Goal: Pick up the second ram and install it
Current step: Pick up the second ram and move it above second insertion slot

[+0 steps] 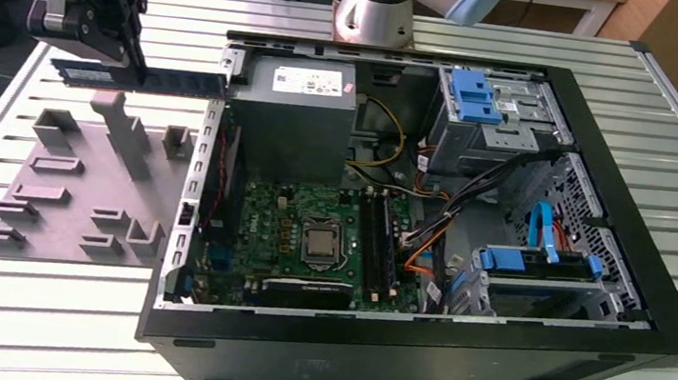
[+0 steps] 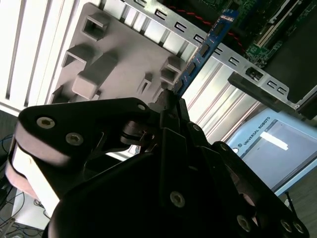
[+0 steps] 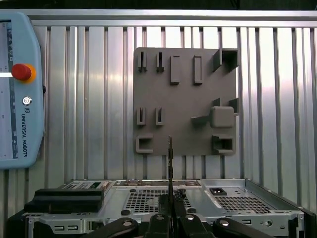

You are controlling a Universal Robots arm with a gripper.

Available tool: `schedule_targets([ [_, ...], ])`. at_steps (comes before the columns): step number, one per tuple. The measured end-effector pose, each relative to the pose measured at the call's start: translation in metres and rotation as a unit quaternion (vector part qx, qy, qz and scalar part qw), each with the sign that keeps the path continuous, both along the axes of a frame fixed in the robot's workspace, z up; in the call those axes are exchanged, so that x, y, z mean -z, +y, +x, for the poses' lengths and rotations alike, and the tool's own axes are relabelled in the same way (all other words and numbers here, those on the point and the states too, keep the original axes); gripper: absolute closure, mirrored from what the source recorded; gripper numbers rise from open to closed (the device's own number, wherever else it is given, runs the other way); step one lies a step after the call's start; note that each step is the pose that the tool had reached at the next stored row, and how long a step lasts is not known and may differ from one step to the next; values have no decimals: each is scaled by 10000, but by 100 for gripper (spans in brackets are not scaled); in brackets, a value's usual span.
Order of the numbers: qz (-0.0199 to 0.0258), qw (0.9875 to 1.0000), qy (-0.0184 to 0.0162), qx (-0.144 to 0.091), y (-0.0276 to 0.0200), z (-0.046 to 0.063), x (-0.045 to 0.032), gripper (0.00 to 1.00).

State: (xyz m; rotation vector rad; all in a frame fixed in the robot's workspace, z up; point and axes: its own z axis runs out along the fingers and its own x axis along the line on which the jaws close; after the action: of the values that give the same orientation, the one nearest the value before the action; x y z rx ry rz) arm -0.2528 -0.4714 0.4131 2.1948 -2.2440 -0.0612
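Slatted table (image 1: 44, 310) below — jaws pinch the second ram (image 1: 179, 82) aloft, near the grey fixture plate (image 1: 75, 150)

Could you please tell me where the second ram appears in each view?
Exterior view: the second ram hangs level above the grey tray.
Second wrist view: it slants away from the gripper, past the tray.
First wrist view: edge-on, a thin line over the tray's rim.
Shared landmark: the grey tray.
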Motion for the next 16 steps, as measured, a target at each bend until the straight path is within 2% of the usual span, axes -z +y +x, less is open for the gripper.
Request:
schedule_targets([
  [16, 0, 10000, 0, 0, 0, 160, 0, 86],
])
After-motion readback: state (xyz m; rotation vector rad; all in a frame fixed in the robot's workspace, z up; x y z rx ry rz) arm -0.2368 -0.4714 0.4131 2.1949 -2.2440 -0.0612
